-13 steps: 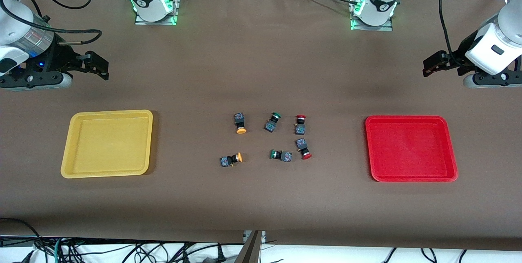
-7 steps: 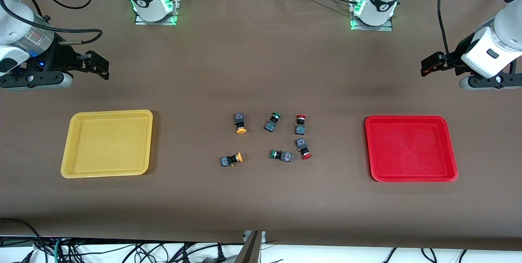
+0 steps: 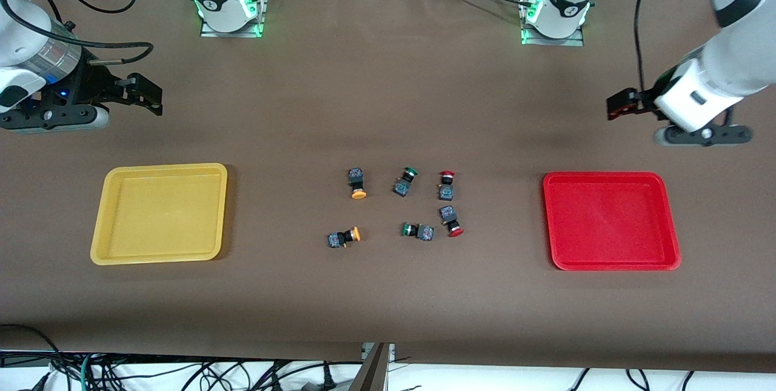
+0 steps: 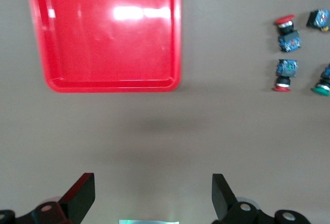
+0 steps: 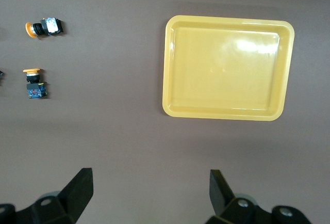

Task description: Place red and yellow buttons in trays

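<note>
Two yellow-capped buttons [image 3: 357, 185] [image 3: 344, 237] and two red-capped buttons [image 3: 447, 183] [image 3: 451, 222] lie on their sides mid-table. The yellow tray [image 3: 160, 168] lies toward the right arm's end and the red tray [image 3: 606, 176] toward the left arm's end; both hold nothing. My left gripper [image 3: 618, 106] is open, in the air over bare table beside the red tray. My right gripper [image 3: 148, 97] is open, in the air over bare table beside the yellow tray. The left wrist view shows its open gripper [image 4: 153, 195], the red tray [image 4: 175, 33] and both red buttons [image 4: 286, 30] [image 4: 285, 74]. The right wrist view shows its open gripper [image 5: 149, 193], the yellow tray [image 5: 170, 69] and both yellow buttons [image 5: 44, 27] [image 5: 35, 83].
Two green-capped buttons [image 3: 405, 181] [image 3: 417, 231] lie among the others, between the yellow and red ones. The arm bases [image 3: 227, 6] [image 3: 555, 12] stand at the table's edge farthest from the front camera. Brown cloth covers the table.
The left arm has swung toward the middle of the table, carrying its open gripper with it. The right gripper has barely shifted. Buttons and trays have not moved.
</note>
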